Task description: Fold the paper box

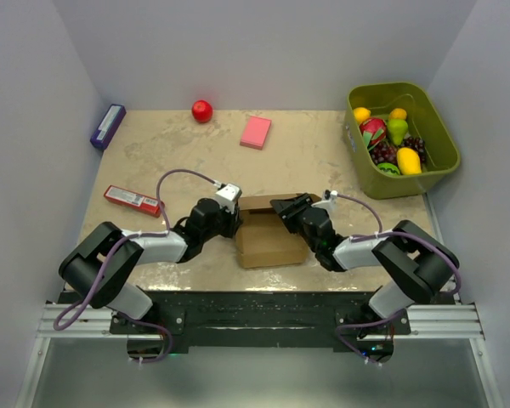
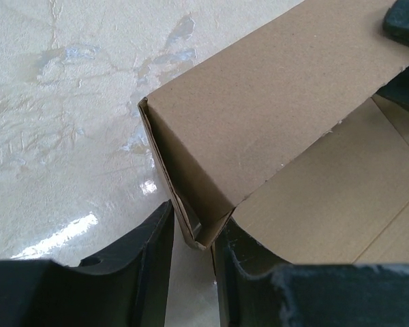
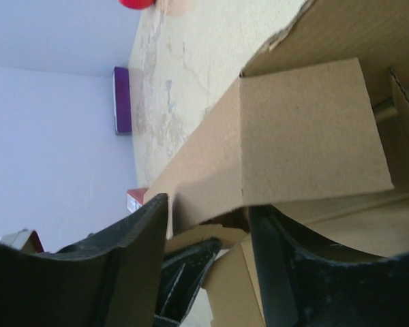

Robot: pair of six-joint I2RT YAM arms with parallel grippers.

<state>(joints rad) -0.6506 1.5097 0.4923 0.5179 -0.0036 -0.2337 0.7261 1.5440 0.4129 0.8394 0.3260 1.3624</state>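
While the plain brown cardboard box (image 1: 268, 245) sat by the worktop's (image 1: 323, 161) near edge, the left gripper (image 2: 193, 231) narrowly pinched its corner. The right gripper (image 3: 208, 214) straddled a flap (image 3: 307, 129), grip unclear; the green plastic bin (image 1: 446, 140) held toy fruit (image 1: 408, 160).

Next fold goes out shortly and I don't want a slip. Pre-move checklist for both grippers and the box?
1. Corner of box clamped in left gripper: ok.
2. Firm hold by right gripper on flap: cannot tell.
3. Resting on table, between both arms: ok.
4. Nearby pink block and red packet clear of it: ok.
5. Folding finished: not ok, inside exposed.
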